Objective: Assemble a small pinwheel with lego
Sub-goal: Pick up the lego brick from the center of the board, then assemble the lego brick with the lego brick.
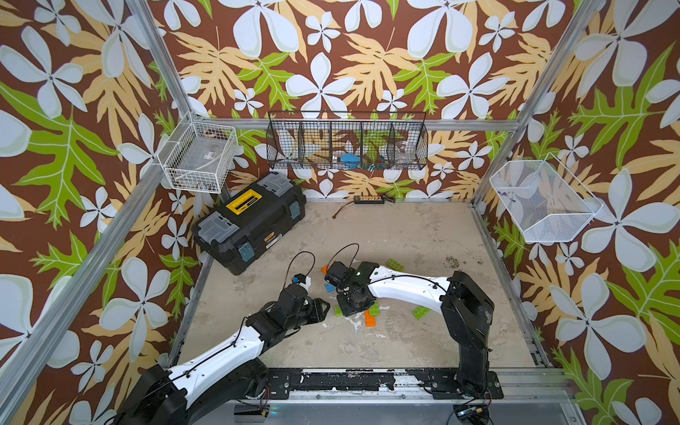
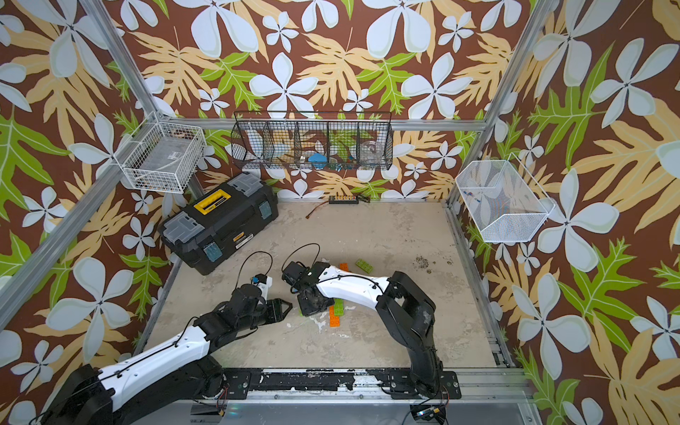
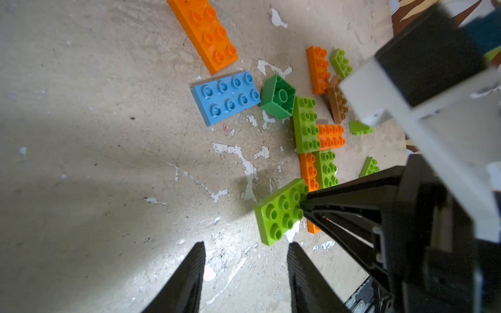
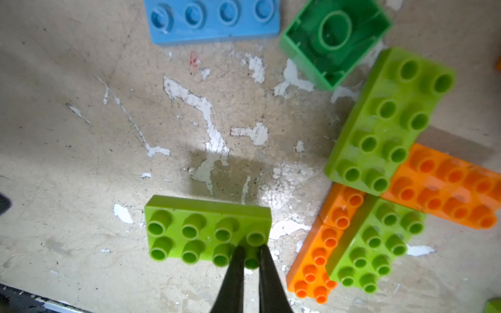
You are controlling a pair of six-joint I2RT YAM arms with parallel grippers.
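Centre of the table [image 4: 81, 135], and what a pinch: right gripper [image 4: 250, 250] squeezed narrow, fingers clamped on an end stud of a lime brick [image 4: 208, 230]. Lifted, by the look of the shadow underneath. In both top views, mostly tucked under the right wrist, at 9 o'clock of the cluster [image 1: 371, 317].

Over to the left gripper [image 3: 246, 245]: fingers parted to a middling gap, nothing between them, hovering at 9 o'clock of the held brick, close but not touching.

Now the cluster itself: two lime and three orange bricks stacked crosswise, studs up. Just beside it, a green square [image 4: 333, 40] flipped hollow side up, and near that a blue brick [image 4: 214, 19] lying flat, at 11 o'clock of the held one. Further out, a stray brick [image 1: 394, 264], lime, at 1 o'clock of the cluster, and a lone brick [image 1: 421, 312], also lime, at 3 o'clock. Up at 10 o'clock on the table, a toolbox [image 1: 250, 220].
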